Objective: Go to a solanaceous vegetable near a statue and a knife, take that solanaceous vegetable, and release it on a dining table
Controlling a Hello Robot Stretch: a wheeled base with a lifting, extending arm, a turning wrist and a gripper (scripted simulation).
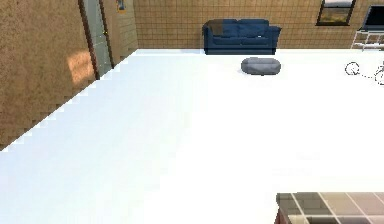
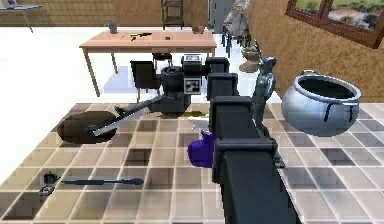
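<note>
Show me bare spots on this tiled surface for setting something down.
Tiled surface: bare between the knife and the dark oval thing, and in front of the pot at the view's right. Crowded around the statue, the purple thing and the arm.

The bench [image 2: 40, 160] wears a check of cream, tan and dark brown tiles, and the same check shows at its corner [image 1: 330, 208] in the forward view. On it lies a vivid purple lump [image 2: 204, 150]. The arm [image 2: 245, 165] is black, and its two markers [image 2: 190, 83] are white with black marks. The statue [image 2: 265, 85] is dull grey-blue. Near the bench's far edge, the pot [image 2: 322, 105] is pale steel grey. The pan [image 2: 80, 128] is blackish brown and the knife [image 2: 100, 181] is dark slate. The far bench [image 2: 150, 42] is warm orange-brown wood. The floor [image 1: 180, 130] is plain white, the sofa [image 1: 240, 37] navy and the cushion [image 1: 260, 66] grey. The back wall [image 1: 170, 20] is tan with a fine brick pattern, and the side wall [image 1: 40, 70] is speckled brown.
</note>
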